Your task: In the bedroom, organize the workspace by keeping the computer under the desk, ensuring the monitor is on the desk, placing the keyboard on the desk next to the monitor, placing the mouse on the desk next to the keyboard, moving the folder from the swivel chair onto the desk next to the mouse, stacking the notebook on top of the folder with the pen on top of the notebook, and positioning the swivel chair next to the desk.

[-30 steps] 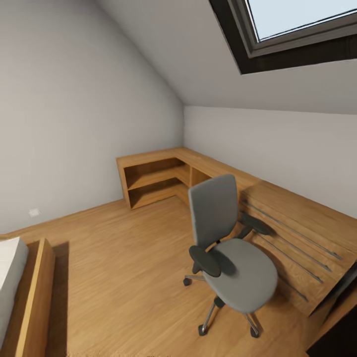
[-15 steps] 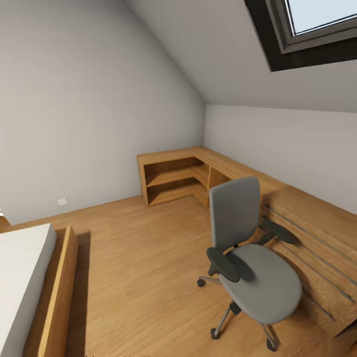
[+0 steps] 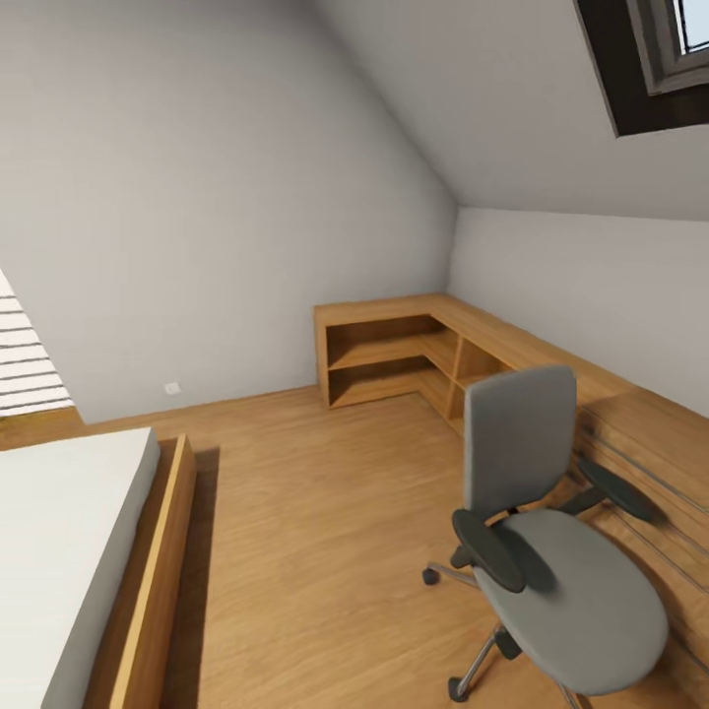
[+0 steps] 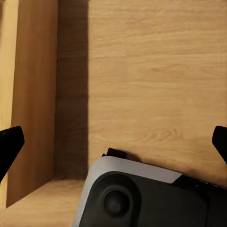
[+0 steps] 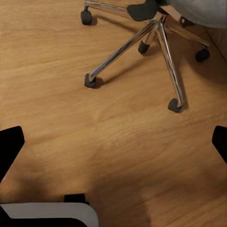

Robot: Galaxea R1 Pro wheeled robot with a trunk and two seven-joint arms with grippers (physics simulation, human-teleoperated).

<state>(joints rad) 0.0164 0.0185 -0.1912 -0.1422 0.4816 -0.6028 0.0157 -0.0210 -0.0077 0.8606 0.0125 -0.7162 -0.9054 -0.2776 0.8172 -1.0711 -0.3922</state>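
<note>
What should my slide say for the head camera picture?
Grey swivel chair on a wooden floor beside low corner shelves.

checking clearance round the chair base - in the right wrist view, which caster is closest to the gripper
The caster ending the long chrome leg that points toward the right gripper, on bare wood floor. The other casters sit farther off, closer to the swivel chair seat.

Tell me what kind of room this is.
Most likely an attic bedroom doubling as a study: a bed at one side, a grey swivel chair, a sloped ceiling with a skylight, and wooden corner shelving.
</note>
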